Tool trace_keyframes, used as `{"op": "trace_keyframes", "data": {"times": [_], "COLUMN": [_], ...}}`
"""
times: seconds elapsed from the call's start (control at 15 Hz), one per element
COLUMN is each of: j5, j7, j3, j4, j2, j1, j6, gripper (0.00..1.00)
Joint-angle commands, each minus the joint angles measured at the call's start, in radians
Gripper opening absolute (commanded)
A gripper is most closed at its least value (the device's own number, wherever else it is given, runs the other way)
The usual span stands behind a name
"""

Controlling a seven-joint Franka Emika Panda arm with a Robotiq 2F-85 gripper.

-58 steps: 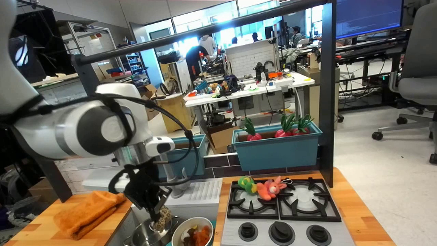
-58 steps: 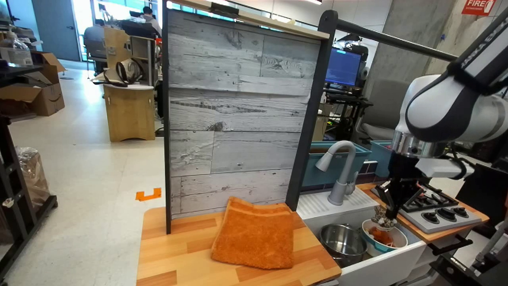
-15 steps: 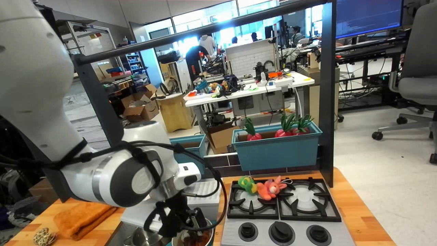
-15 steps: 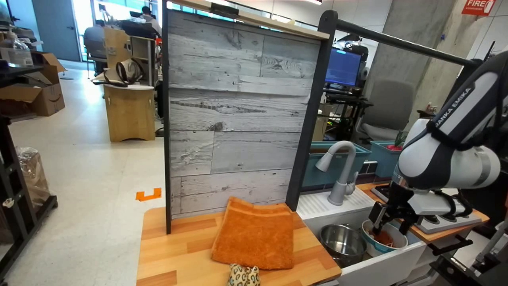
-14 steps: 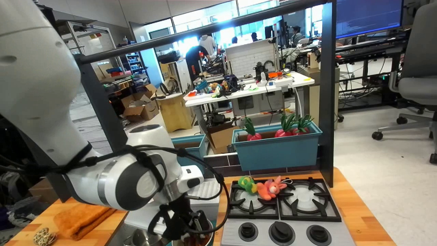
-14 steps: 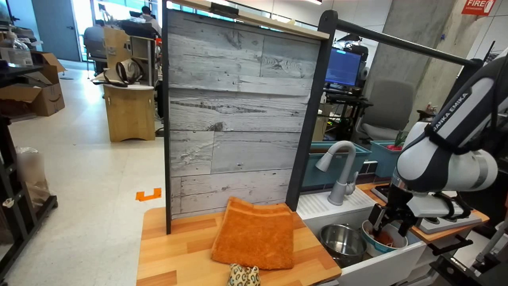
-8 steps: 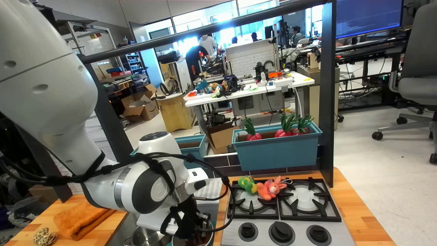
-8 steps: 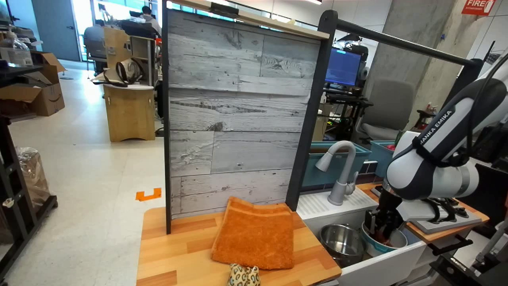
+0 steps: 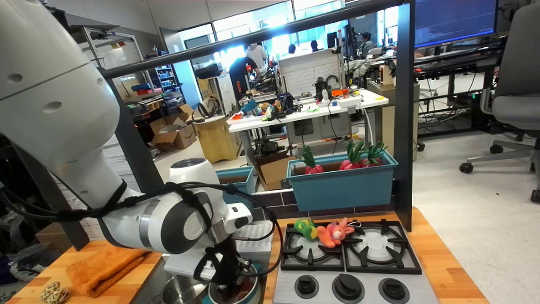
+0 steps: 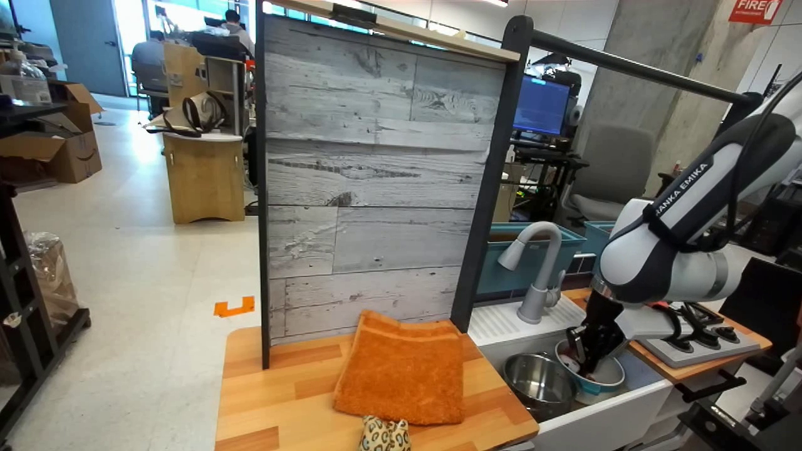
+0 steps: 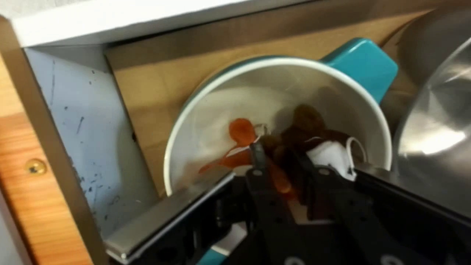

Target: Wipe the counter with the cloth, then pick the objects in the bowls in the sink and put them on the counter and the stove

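My gripper [image 11: 279, 158] reaches down into the white bowl [image 11: 235, 99] in the sink. Its fingers are close together with a dark brown toy [image 11: 307, 121] between the tips. An orange toy [image 11: 241, 131] lies under and beside the left finger. A white tag with a loop lies by the right finger. Dark blur hides the exact contact. In an exterior view the gripper [image 10: 584, 358] is inside the bowl [image 10: 609, 371]. The orange cloth [image 10: 404, 376] lies on the wooden counter [image 10: 269, 391] beside a leopard-print toy [image 10: 383, 433]. A green toy [image 9: 306, 228] and a pink bunny [image 9: 331, 234] sit on the stove [image 9: 419, 291].
A steel pot [image 10: 539, 383] stands right beside the bowl in the sink. The sink wall [image 11: 84, 121] is close to the bowl on its other side. A grey faucet [image 10: 537, 282] rises behind the sink. Teal planters [image 9: 341, 185] stand behind the stove.
The leopard-print toy, in the gripper 3.9 s ago, now lies on the counter. The gripper has gone down into the bowl and its fingers have opened a little; the bowl has shifted toward the pot.
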Motion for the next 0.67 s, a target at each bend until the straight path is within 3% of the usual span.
{"op": "trace_keyframes", "data": {"times": [0.0,0.13,0.2,0.27,0.4,0.47,0.53,0.6], "j5": [-0.016,-0.02,-0.025,-0.028,-0.023,-0.022,-0.028,-0.039], "j7": [-0.018,-0.001,0.004,0.0,-0.007,0.002,0.041,0.07], "j3": [0.038,0.029,0.025,0.029,0.052,0.054,0.031,0.01], "j4": [-0.194,-0.29,-0.337,-0.379,-0.468,-0.484,-0.49,-0.492], "j2": [-0.197,-0.297,-0.349,-0.4,-0.5,-0.529,-0.544,-0.557], "j1": [0.009,0.041,0.058,0.07,0.083,0.095,0.127,0.152], "j6": [-0.072,-0.12,-0.145,-0.165,-0.163,-0.173,-0.177,-0.175], "gripper": [0.46,0.27,0.23,0.09,0.0,0.0,0.26,0.27]}}
